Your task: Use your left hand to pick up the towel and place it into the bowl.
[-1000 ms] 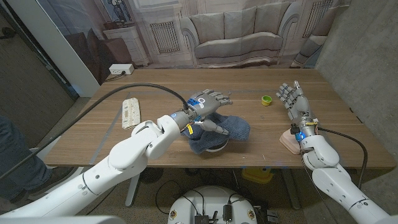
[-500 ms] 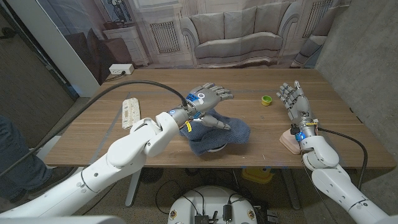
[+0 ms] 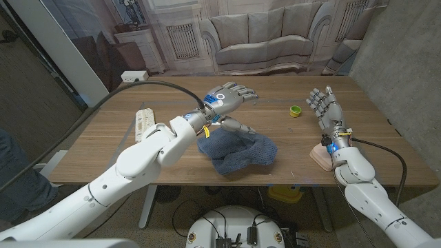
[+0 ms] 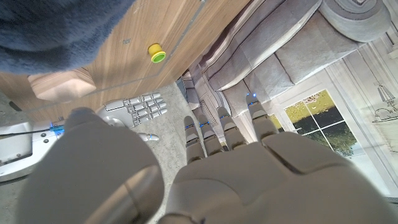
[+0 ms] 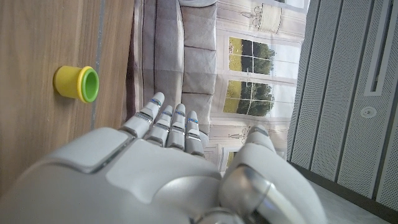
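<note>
**Left hand hovering empty above the heaped towel**

At the table's [image 3: 110, 148] left side a white power strip [image 3: 143, 124] is lying well apart from everything else. Moving toward the middle, the left hand [image 3: 229, 98] is hanging in the air with its fingers spread and nothing between them — the thumb is pointing down toward the cloth without clearly touching it. The blue towel [image 3: 238, 152] is lying just below and slightly nearer the robot than that hand, bunched into a rumpled mound at the table's centre; the heap is covering whatever is sitting beneath it, so the bowl cannot be made out.

Further right, a small yellow-and-green cup [image 3: 295, 111] is standing near the far edge, and the right hand [image 3: 324, 110] is standing upright just beside it, fingers apart and holding nothing. A pale pink block [image 3: 321, 156] is sitting under the right wrist near the table's front edge.

The left wrist view is showing the towel's fuzzy blue pile [image 4: 56, 28] close up, the cup [image 4: 156, 53] and the right hand [image 4: 140, 111] beyond it — detail the head view is giving only at a distance. The right wrist view is showing the cup [image 5: 77, 84] standing upright with its green rim toward the camera.
</note>
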You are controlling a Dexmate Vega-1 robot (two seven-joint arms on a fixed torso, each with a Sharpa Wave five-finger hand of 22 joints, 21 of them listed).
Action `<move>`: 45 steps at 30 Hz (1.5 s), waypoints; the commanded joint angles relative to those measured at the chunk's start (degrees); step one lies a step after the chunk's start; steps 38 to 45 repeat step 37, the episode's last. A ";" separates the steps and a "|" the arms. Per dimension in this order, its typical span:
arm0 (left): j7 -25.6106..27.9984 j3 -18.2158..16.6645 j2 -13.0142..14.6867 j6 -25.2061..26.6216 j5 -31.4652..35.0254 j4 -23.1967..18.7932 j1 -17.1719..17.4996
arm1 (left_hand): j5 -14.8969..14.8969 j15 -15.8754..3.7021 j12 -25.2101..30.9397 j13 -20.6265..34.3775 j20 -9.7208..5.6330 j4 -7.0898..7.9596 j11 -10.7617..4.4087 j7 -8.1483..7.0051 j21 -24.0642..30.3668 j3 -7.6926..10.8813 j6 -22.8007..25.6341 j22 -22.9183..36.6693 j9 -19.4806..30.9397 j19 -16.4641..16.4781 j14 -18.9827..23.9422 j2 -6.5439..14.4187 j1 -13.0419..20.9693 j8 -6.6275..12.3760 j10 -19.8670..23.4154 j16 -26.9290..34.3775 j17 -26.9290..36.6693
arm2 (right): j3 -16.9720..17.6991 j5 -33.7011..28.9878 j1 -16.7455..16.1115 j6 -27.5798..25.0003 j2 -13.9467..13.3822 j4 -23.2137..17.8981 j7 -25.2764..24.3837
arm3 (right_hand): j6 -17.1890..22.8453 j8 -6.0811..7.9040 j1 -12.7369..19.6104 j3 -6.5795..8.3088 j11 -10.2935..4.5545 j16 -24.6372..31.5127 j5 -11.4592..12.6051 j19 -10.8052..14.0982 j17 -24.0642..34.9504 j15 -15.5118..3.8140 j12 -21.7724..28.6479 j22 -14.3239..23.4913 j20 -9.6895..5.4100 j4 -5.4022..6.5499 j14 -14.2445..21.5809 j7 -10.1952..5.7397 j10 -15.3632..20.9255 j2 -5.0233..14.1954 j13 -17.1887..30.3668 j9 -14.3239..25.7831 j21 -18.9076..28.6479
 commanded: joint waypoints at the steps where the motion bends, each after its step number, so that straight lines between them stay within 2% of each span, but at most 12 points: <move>1: -0.53 -1.38 -0.58 -0.03 -1.40 -0.29 -2.70 | 0.43 -0.20 0.53 0.12 0.24 0.00 0.01 0.10 0.37 -0.44 0.49 0.18 0.19 0.34 0.59 -0.05 -0.34 0.25 0.55 0.28 0.19 | 0.52 -0.69 0.60 -0.90 -0.73 -0.78 -0.75 | 0.64 -0.04 0.37 0.15 -0.04 -0.17 -0.22 0.41 0.18 0.18 -0.01 0.05 -0.29 -0.10 0.15 -0.11 0.29 0.03 0.27 0.13 -0.04; 15: 1.83 -2.19 -1.13 -0.60 -1.98 0.11 -4.76 | 0.73 -0.35 0.71 -0.06 0.10 -0.02 -0.38 0.02 0.43 -0.67 0.83 0.17 0.16 0.63 1.41 0.22 -0.49 0.34 1.16 0.47 0.11 | 0.56 -0.73 -0.13 -1.98 -1.09 -1.68 -1.36 | 0.67 -0.03 0.35 0.12 0.04 -0.17 -0.23 0.51 0.18 0.29 0.06 0.05 -0.17 -0.15 0.17 -0.01 0.47 0.03 0.27 0.13 -0.04; 28: 1.26 -4.27 -0.41 0.41 -3.04 -1.20 -4.76 | 0.99 -0.40 0.77 -0.22 0.05 -0.04 -0.22 0.10 0.46 -0.86 1.23 0.16 0.13 0.83 1.80 0.52 -0.60 0.45 1.50 0.48 0.04 | 0.36 -1.31 -1.27 -1.91 -0.57 -2.84 -2.47 | 0.66 -0.04 0.30 0.09 -0.03 -0.18 -0.23 0.46 0.19 0.27 0.02 0.05 -0.22 -0.16 0.12 -0.03 0.38 0.03 0.27 0.13 -0.09; 37: 2.35 -5.18 0.26 1.57 -2.17 -1.91 -2.82 | 1.20 -0.43 0.78 -0.35 0.02 -0.07 -0.29 0.01 0.50 -0.97 1.45 0.15 0.12 1.05 2.36 0.82 -0.62 0.49 1.69 0.59 0.00 | -0.56 -1.59 -0.56 -2.42 -0.08 -2.70 -2.68 | 0.64 -0.05 0.28 0.07 0.06 -0.20 -0.23 0.41 0.19 0.20 0.00 0.06 -0.31 -0.19 0.07 -0.10 0.33 0.05 0.27 0.13 -0.12; 45: 2.35 -5.18 0.26 1.57 -2.17 -1.91 -2.82 | 1.20 -0.43 0.78 -0.35 0.02 -0.07 -0.29 0.01 0.50 -0.97 1.45 0.15 0.12 1.05 2.36 0.82 -0.62 0.49 1.69 0.59 0.00 | -0.56 -1.59 -0.56 -2.42 -0.08 -2.70 -2.68 | 0.64 -0.05 0.28 0.07 0.06 -0.20 -0.23 0.41 0.19 0.20 0.00 0.06 -0.31 -0.19 0.07 -0.10 0.33 0.05 0.27 0.13 -0.12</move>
